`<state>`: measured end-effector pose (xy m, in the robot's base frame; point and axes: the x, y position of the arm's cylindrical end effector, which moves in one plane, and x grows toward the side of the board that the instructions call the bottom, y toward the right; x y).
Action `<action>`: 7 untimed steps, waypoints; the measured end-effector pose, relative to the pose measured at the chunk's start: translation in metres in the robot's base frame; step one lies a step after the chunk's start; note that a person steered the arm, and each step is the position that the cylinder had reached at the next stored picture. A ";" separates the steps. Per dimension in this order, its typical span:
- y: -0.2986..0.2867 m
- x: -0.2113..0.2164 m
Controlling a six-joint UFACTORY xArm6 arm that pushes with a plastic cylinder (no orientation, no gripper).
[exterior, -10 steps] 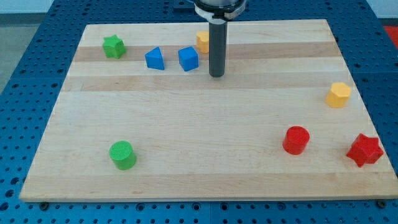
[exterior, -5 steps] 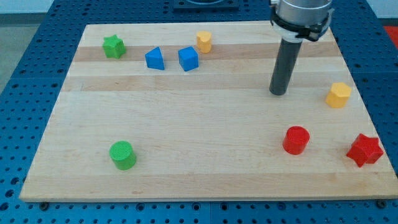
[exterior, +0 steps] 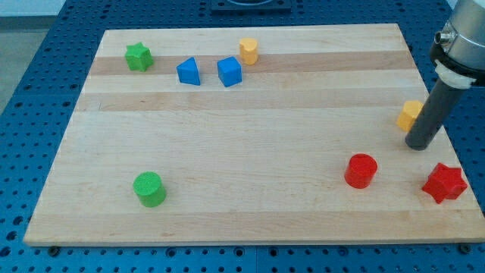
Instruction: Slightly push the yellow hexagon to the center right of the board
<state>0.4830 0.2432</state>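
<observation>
1. Blue perforated desk carries a wooden board.
2. No fingers exist on this rig, so no open or closed state applies; my tip rests at the board's right edge.
3. Yellow hexagon sits center right, partly hidden behind the rod, seemingly touching it.
4. Approach looks finished; next probably comes a short, gentle nudge, away from the red star.

You see a light wooden board with lengthwise grain bands resting on a blue perforated table. The blue surface borders the board from 12 through 6 to 9 o'clock. Lighting is even.
</observation>
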 end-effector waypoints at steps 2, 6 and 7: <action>-0.013 -0.043; 0.040 -0.013; 0.015 -0.027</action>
<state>0.4557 0.2579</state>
